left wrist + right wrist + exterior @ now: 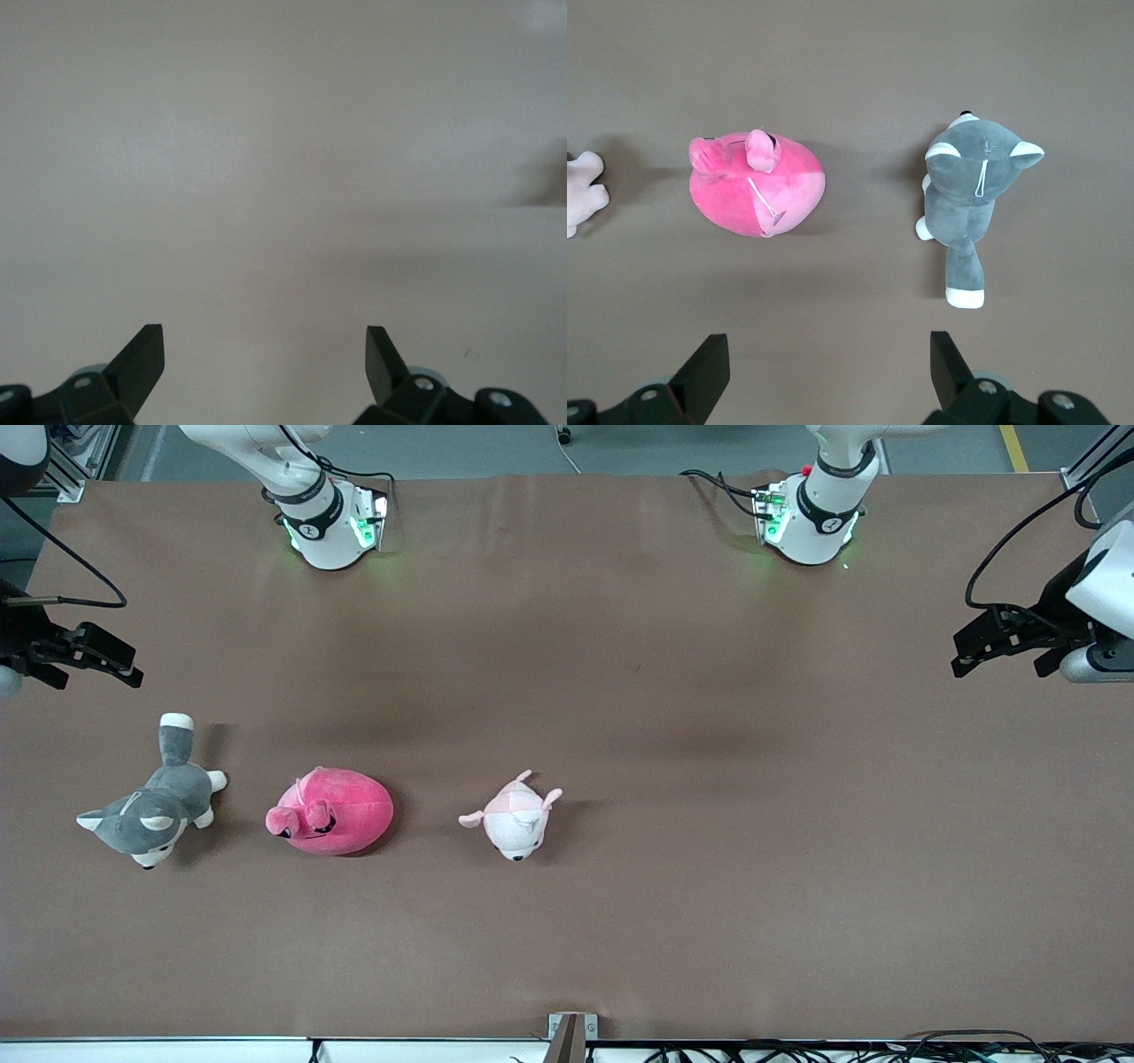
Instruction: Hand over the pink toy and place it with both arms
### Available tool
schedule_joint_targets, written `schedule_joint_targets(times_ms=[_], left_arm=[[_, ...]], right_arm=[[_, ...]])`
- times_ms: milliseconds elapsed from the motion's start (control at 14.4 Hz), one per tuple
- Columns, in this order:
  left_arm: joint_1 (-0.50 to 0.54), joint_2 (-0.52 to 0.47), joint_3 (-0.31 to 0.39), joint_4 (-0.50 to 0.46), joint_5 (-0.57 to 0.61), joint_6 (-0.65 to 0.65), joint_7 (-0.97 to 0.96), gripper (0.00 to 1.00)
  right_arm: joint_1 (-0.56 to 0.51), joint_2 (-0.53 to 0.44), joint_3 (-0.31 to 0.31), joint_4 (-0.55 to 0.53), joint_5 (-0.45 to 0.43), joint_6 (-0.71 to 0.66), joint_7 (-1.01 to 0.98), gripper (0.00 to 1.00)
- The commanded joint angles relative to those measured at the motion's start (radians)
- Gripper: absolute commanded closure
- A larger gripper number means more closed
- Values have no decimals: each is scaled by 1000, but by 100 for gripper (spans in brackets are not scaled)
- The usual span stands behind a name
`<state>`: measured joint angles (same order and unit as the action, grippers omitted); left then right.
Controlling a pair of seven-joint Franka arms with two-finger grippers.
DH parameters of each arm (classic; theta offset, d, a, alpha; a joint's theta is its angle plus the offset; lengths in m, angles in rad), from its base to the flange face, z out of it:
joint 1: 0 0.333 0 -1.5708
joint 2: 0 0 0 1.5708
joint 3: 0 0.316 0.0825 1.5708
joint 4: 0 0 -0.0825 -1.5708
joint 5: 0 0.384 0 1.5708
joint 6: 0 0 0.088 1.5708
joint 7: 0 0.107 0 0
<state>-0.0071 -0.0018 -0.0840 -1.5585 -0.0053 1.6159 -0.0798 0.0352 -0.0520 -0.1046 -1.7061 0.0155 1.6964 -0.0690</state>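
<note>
Jaws, right gripper: spread wide and holding nothing, up over the worktop's edge at the right arm's end, looking down on the toys.
Jaws, left gripper: also spread wide with nothing between them, over bare worktop at the left arm's end; this arm waits.
Pink toy: a round, deep-pink plush lying on the worktop toward the right arm's end, free of both grippers.
Neighbours: grey husky plush beside it toward the right arm's end, and a pale pink-and-white plush beside it toward the table's middle. All three sit in one row, apart from one another, at about the same distance from the front camera.
Which toy is meant: I take the deep-pink one, though the pale one is pinkish too.
Progress: neither arm holds the toy and no handover is under way. The toy rests within the right arm's reach, well apart from the left gripper. No marked place for setting it down shows, so whether it lies where the task wants it cannot be told.
</note>
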Motion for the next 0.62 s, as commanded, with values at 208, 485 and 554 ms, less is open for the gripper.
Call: schedule_joint_targets(times_ms=[208,485,554], left_arm=[[15,-11,9,3,-33,1,12,0],[24,-10,9,3,-33,1,20,0],[24,-11,9,3,-30,1,20,0]], right_arm=[[0,-29,2,-30,-26,12,17,0],[6,-29,5,-20,-20,8,46,0],[8,-29,5,-11,-15,8,48,0]])
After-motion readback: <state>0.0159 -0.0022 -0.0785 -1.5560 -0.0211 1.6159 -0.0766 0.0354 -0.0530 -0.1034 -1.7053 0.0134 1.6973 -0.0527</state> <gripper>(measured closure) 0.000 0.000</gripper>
